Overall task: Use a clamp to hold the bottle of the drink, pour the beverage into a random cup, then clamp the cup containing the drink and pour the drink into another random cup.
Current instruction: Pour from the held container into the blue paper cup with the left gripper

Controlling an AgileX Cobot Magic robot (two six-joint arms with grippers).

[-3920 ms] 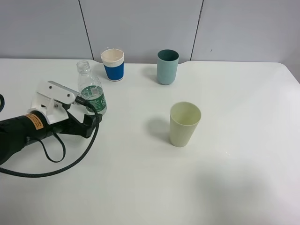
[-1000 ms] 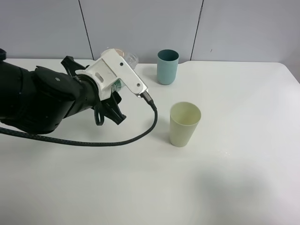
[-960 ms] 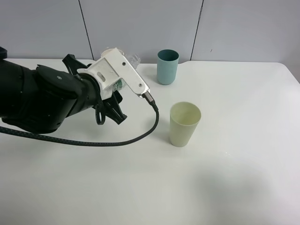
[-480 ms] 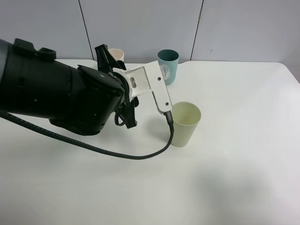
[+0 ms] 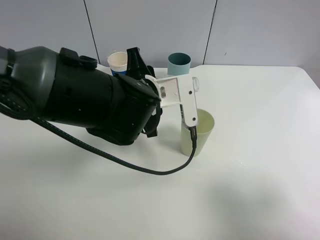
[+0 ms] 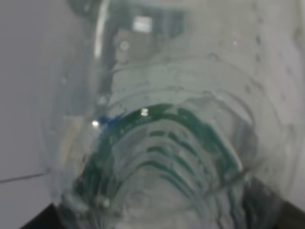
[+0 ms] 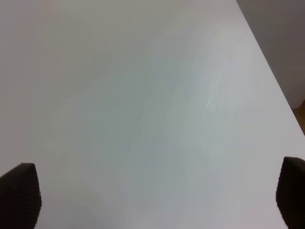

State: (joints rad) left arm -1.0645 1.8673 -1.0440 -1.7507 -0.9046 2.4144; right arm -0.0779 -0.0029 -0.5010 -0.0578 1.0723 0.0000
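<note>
Left gripper [image 5: 171, 93] on bulky black arm [image 5: 85, 100] clamping small clear green-labelled plastic bottle [image 6: 167, 143], hovering over pale yellow-green tapered plastic tumbler [image 5: 204, 131]. Right gripper [image 7: 155, 191] hanging wide, holding nothing. Risk: arm hiding bottle mouth; mouth sitting off rim meaning clear liquid splashing onto white table [image 5: 250, 175]; black cable [image 5: 150, 170] brushing tumbler, tipping it.

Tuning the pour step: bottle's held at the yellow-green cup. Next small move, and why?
Probably roll the left wrist to tip the bottle toward the yellow-green cup: the white bracket overlaps the cup's rim in the high view, and no stream of liquid shows yet.
</note>
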